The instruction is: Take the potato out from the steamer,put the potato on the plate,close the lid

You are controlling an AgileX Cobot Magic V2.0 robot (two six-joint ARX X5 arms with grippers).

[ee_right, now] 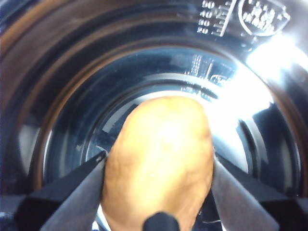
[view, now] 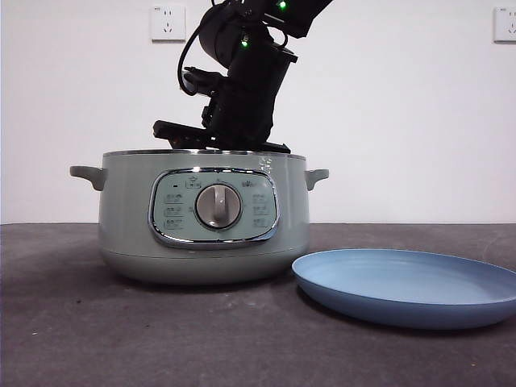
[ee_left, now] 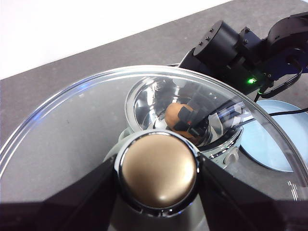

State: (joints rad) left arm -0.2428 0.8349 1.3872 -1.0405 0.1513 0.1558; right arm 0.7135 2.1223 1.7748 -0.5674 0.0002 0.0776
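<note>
The sage-green steamer (view: 121,210) stands open at centre left, with the light-blue plate (view: 411,282) to its right. My right arm (view: 246,89) reaches down into the pot from above, and its jaws are hidden by the wall in the front view. In the right wrist view my right gripper (ee_right: 159,163) is shut on the orange-brown potato (ee_right: 161,134) inside the shiny inner pot. My left gripper (ee_left: 159,166) is shut on the knob (ee_left: 159,180) of the glass lid (ee_left: 72,125) and holds it above the steamer (ee_left: 144,96). Through the glass I see the potato (ee_left: 173,114) and the plate (ee_left: 274,139).
The dark grey table (view: 161,339) runs to a white wall with two sockets (view: 168,22) (view: 505,24). The plate lies close to the steamer's right side. The lid and the left arm are out of the front view.
</note>
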